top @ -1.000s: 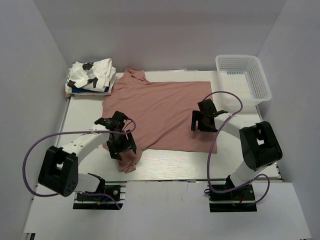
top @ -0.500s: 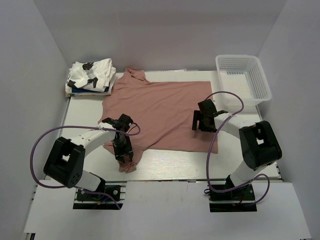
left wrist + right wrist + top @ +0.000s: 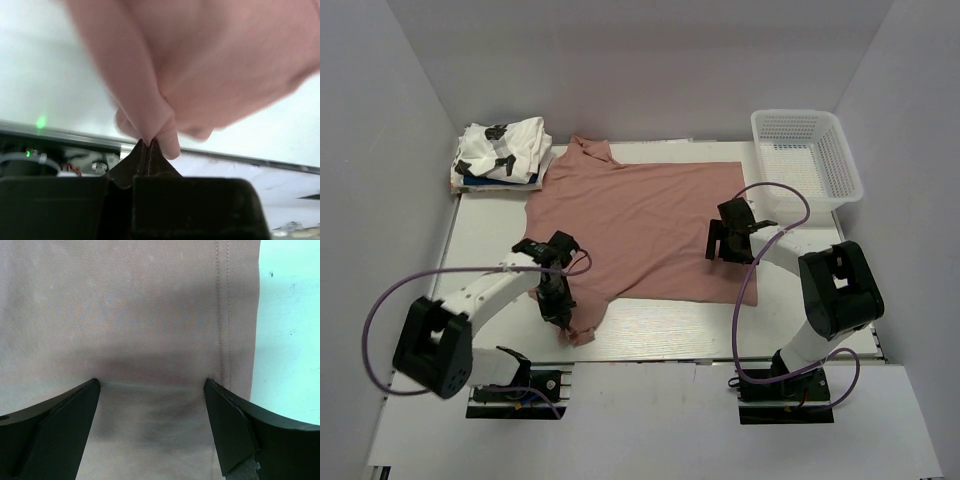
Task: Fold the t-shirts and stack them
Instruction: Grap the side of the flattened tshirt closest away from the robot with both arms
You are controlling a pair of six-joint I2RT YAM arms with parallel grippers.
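The dusty-pink t-shirt [image 3: 645, 225] lies spread flat across the middle of the table, collar toward the back left. Its near-left sleeve [image 3: 578, 333] is bunched near the front edge, and my left gripper [image 3: 563, 318] is shut on that pink cloth [image 3: 160, 120], pinched between the closed black fingertips [image 3: 146, 145]. My right gripper [image 3: 723, 249] stands open, its two fingertips pressed down on the shirt's right part beside the stitched hem [image 3: 223, 315]. A folded white t-shirt with black print [image 3: 502, 147] lies on top of a blue one [image 3: 480, 181] at the back left.
A white plastic mesh basket [image 3: 807, 158] stands at the back right corner. Grey walls enclose the table on three sides. The table's front rail [image 3: 75, 135] runs just below the held sleeve.
My left gripper has closed on the pink sleeve and shifted slightly toward the front edge, bunching the cloth. The right gripper has stayed put, open on the shirt.
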